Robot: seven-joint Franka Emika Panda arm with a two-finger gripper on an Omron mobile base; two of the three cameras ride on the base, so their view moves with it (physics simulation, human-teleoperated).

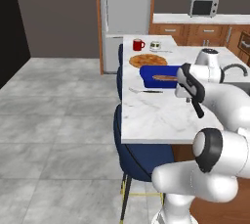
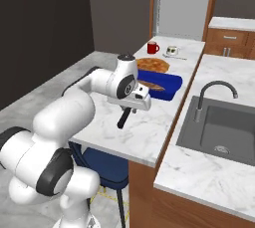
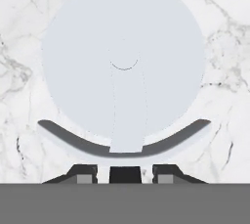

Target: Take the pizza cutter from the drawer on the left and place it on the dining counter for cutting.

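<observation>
Pizza cutter (image 3: 123, 61): pale silvery-grey wheel, dark grey curved guard, black handle (image 2: 123, 118). Dining counter (image 1: 146, 115): white marble, veined in grey. Chairs (image 1: 139, 157): navy blue seats, black legs with yellow footrests. Tray (image 1: 149, 75): bright blue. Mug (image 1: 138, 45): red. Pizza (image 1: 148, 61): orange-brown. Sink (image 2: 226, 130): dark grey, tap grey. Cabinets (image 1: 205, 33): medium brown wood. Microwave (image 1: 203, 6): white with a dark door. Floor (image 1: 53, 115): grey marbled tiles. Wall (image 1: 58, 12): dull grey-brown.

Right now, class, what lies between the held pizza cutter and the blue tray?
In the left base view, bare dining counter separates the pizza cutter from the blue tray.
</observation>
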